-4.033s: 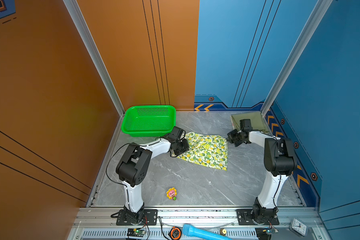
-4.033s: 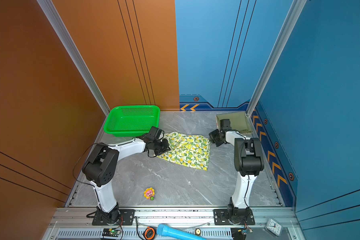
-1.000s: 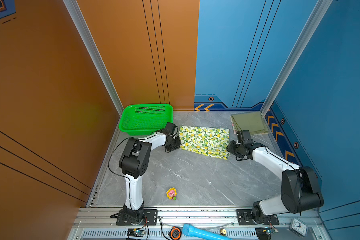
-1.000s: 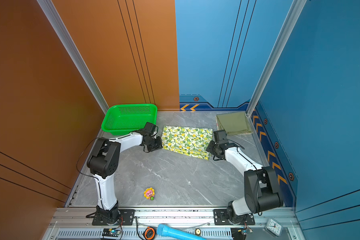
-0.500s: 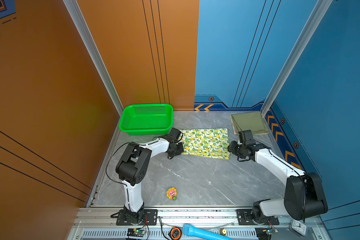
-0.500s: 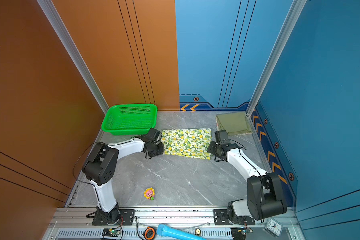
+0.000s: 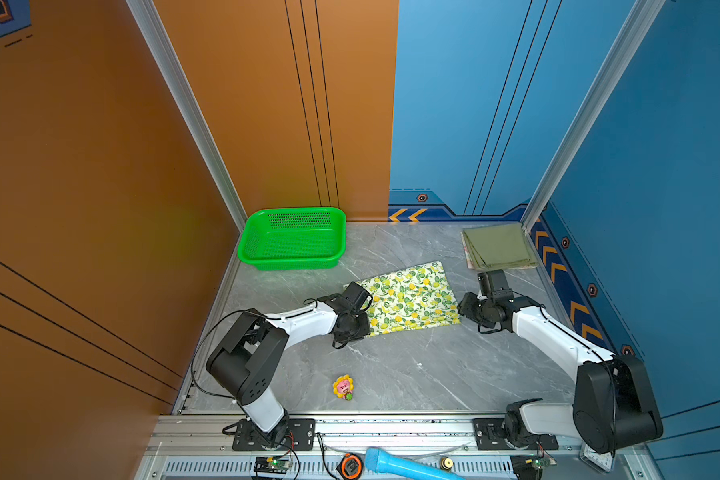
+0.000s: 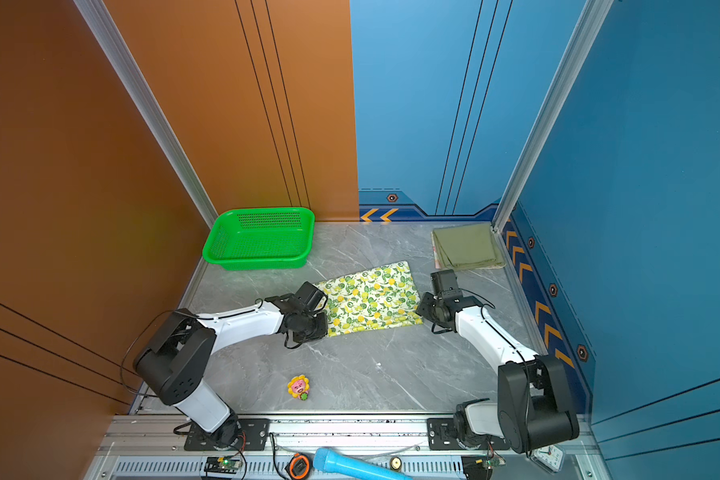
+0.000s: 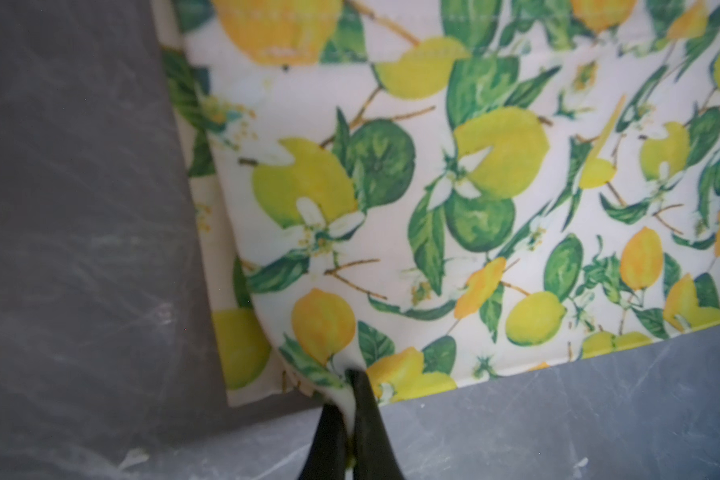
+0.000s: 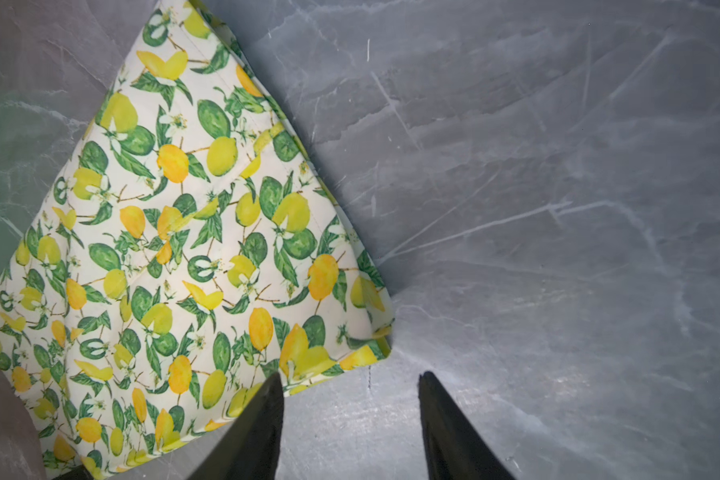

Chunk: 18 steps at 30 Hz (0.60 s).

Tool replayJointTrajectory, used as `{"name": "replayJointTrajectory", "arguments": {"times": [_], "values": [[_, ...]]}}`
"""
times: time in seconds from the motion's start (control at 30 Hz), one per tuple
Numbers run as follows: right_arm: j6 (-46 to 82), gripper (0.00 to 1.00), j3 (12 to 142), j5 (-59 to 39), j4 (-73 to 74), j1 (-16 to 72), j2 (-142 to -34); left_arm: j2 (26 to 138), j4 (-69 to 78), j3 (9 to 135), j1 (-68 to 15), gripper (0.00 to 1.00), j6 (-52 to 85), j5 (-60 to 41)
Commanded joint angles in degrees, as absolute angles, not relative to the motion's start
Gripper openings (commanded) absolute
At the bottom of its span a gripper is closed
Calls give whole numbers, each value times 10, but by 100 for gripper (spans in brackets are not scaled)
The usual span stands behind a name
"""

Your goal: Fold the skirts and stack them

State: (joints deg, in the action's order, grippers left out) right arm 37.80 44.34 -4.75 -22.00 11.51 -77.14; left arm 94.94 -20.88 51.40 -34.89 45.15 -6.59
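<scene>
Lemon-printed white cloth fills my left wrist view: the lemon skirt [image 9: 433, 187] lies folded and tilted on the grey table [image 7: 391, 365], mid-table, between my two grippers. My left gripper [image 9: 351, 384] is pinched tight on the skirt's near left corner, with the fabric puckered between the black fingers [image 9: 366, 415]. My right gripper [image 10: 352, 376] hangs about half spread just beside the near right corner and holds nothing. One of its fingers overlaps the skirt's edge in the wrist view, though I cannot tell whether it touches. The olive skirt [image 7: 497, 246] sits folded in the far right corner, well apart. A pale sliver shows under its left edge, possibly another skirt. A green basket [image 7: 292, 239] stands at the far left, and a small flower toy [image 7: 343, 387] lies near the front.
</scene>
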Motion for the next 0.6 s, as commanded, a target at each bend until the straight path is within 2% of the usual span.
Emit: {"name": "replayJointTrajectory", "arguments": {"times": [0.0, 0.23, 0.33, 0.4, 0.47, 0.5, 0.57], "values": [[414, 53, 441, -66, -220, 105, -798, 953, -252, 504, -348, 0, 460, -48], [455, 45, 465, -95, -193, 100, -862, 957, -252, 515, -351, 0, 459, -50], [462, 32, 470, -92, -182, 100, -880, 956, -252, 520, -351, 0, 458, -51], [463, 16, 481, -88, -182, 97, -887, 955, -251, 528, -350, 0, 455, -56], [461, 5, 496, -85, -184, 92, -886, 952, -257, 539, -346, 0, 452, -59], [461, 1, 504, -82, -185, 91, -885, 950, -261, 548, -344, 0, 449, -61], [455, 0, 526, -79, -199, 92, -886, 943, -270, 565, -338, 0, 444, -65]]}}
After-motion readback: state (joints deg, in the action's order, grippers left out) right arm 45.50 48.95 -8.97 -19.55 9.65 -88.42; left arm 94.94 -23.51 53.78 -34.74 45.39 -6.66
